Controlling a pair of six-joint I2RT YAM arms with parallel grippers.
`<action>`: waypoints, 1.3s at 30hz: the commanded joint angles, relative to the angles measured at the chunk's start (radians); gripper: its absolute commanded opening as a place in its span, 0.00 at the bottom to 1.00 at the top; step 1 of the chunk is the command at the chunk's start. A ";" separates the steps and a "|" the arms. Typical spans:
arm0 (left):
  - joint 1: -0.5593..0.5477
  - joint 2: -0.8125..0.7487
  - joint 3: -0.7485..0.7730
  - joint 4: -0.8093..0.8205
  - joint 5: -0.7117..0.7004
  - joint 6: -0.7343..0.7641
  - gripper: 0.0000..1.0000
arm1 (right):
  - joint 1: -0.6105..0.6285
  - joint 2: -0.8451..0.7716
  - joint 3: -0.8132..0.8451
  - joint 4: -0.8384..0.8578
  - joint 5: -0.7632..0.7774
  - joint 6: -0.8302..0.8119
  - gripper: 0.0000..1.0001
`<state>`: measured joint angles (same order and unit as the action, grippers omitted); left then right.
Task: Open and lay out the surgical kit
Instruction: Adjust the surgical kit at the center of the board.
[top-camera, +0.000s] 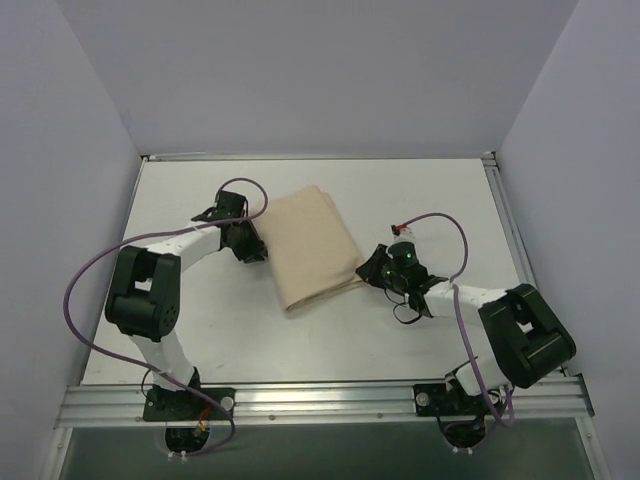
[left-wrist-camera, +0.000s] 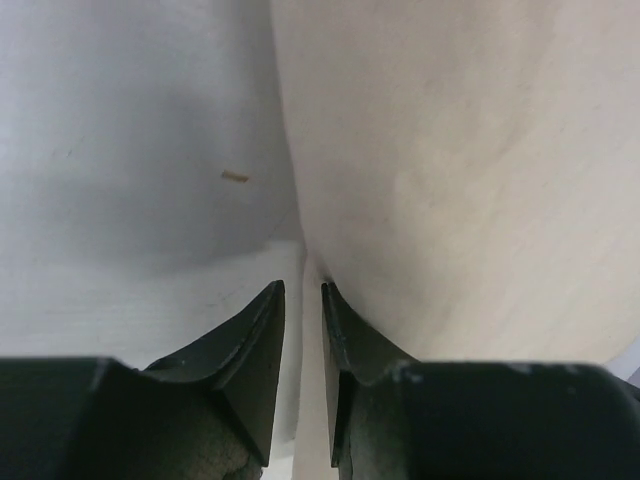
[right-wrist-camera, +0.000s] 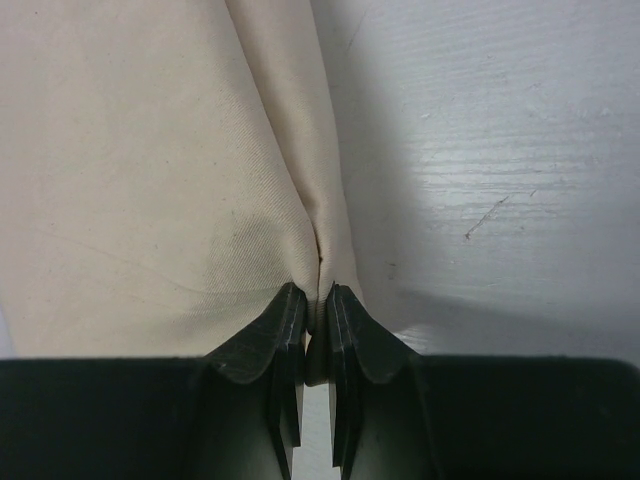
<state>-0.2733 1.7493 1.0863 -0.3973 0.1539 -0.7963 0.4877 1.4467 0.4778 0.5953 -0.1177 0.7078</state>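
Beige cloth wrap (top-camera: 312, 248) lies folded shut, a tilted rectangle approx mid-table (top-camera: 430, 195), long axis running far-left to near-right; tray & instruments not visible. Right gripper (top-camera: 372, 268) sits at the wrap's near-right corner; per right wrist view its jaws are almost together w/ a raised fold of cloth pinched between them, the fabric creasing up from the tips. Left gripper (top-camera: 255, 245) is at the wrap's left edge; per left wrist view jaws narrow, the cloth edge running down into the slim gap, not nipped there. Both arms reach in from opp sides, purple cables (top-camera: 85, 275) looping over each
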 joint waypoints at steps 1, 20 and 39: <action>-0.015 0.055 0.128 0.074 0.010 0.034 0.30 | -0.020 -0.023 -0.010 0.034 0.036 0.002 0.00; -0.024 0.372 0.563 -0.035 0.067 0.149 0.37 | -0.075 0.020 0.041 0.021 -0.010 -0.010 0.00; 0.008 -0.123 0.322 -0.147 -0.192 0.296 0.88 | -0.107 -0.097 0.231 -0.252 -0.094 -0.209 0.77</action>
<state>-0.2085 1.7679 1.4540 -0.5735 -0.0109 -0.5625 0.3885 1.3750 0.6518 0.3912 -0.1699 0.5518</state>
